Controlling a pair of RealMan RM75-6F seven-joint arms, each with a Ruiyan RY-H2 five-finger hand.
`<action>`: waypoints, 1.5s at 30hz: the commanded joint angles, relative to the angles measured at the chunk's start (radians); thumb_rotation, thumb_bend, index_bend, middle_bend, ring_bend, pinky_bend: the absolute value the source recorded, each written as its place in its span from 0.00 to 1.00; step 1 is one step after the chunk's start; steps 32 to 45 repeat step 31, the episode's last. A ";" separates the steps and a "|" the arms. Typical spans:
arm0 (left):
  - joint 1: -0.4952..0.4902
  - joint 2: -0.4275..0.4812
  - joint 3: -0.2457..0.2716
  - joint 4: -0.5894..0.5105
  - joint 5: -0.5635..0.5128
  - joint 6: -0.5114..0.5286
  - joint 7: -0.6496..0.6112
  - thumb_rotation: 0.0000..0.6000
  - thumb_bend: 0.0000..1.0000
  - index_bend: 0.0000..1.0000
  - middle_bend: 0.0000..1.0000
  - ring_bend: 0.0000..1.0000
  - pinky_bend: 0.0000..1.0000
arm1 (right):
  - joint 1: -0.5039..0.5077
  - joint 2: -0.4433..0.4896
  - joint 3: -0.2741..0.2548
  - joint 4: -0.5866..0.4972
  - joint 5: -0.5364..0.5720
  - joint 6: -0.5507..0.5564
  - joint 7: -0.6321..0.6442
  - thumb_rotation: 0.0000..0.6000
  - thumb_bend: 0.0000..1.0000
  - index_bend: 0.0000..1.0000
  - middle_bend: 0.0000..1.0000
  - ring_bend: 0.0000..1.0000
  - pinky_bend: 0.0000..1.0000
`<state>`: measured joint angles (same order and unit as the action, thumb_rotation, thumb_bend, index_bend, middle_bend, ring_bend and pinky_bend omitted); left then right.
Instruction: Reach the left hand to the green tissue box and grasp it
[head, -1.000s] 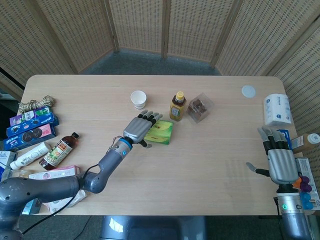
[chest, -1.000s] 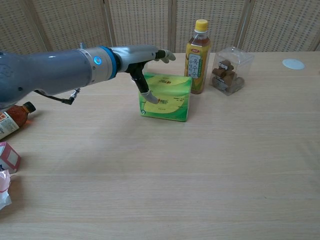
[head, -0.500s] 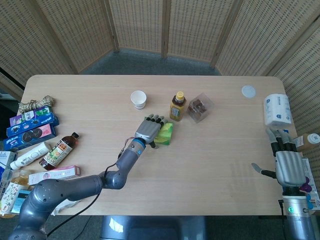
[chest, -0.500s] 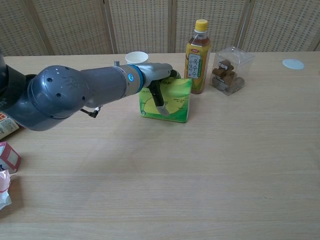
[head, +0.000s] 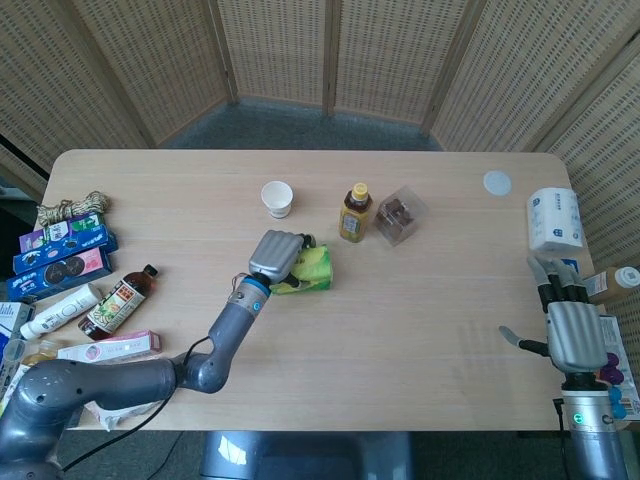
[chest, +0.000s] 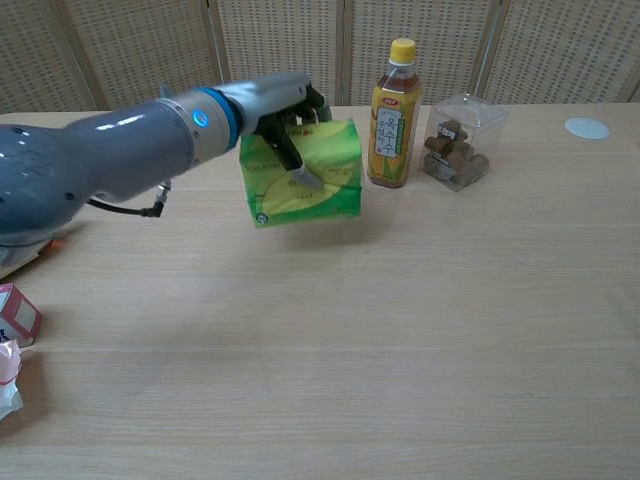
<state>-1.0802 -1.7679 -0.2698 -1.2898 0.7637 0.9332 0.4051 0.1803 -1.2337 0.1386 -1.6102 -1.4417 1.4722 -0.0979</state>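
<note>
My left hand (head: 277, 252) (chest: 285, 108) grips the green tissue box (head: 308, 269) (chest: 303, 175) from above, thumb down its near face and fingers curled over the far top edge. The box hangs tilted above the table, a shadow under it in the chest view. My right hand (head: 568, 322) hovers open at the table's right edge, fingers spread, holding nothing; the chest view does not show it.
A yellow tea bottle (head: 354, 212) (chest: 391, 115) and a clear box of brown pieces (head: 398, 216) (chest: 457, 142) stand just right of the tissue box. A paper cup (head: 277, 198) stands behind it. Bottles and packets (head: 70, 262) crowd the left edge; a tissue roll (head: 553, 219) lies far right.
My left hand closed over the tissue box and lifted it off the table, carrying it slightly left and tilting it. The right hand barely moved.
</note>
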 joint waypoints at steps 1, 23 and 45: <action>0.094 0.135 -0.014 -0.193 0.111 0.126 -0.060 1.00 0.34 0.73 0.81 0.80 0.78 | 0.006 -0.006 0.000 0.006 -0.003 -0.006 -0.001 0.87 0.05 0.00 0.00 0.00 0.00; 0.310 0.388 -0.095 -0.529 0.557 0.577 -0.128 1.00 0.32 0.75 0.80 0.79 0.75 | 0.034 -0.057 0.004 0.047 -0.029 -0.015 0.016 0.87 0.05 0.00 0.00 0.00 0.00; 0.332 0.400 -0.106 -0.561 0.559 0.578 -0.112 1.00 0.32 0.75 0.80 0.79 0.75 | 0.024 -0.055 -0.002 0.043 -0.041 0.002 0.024 0.88 0.05 0.00 0.00 0.00 0.00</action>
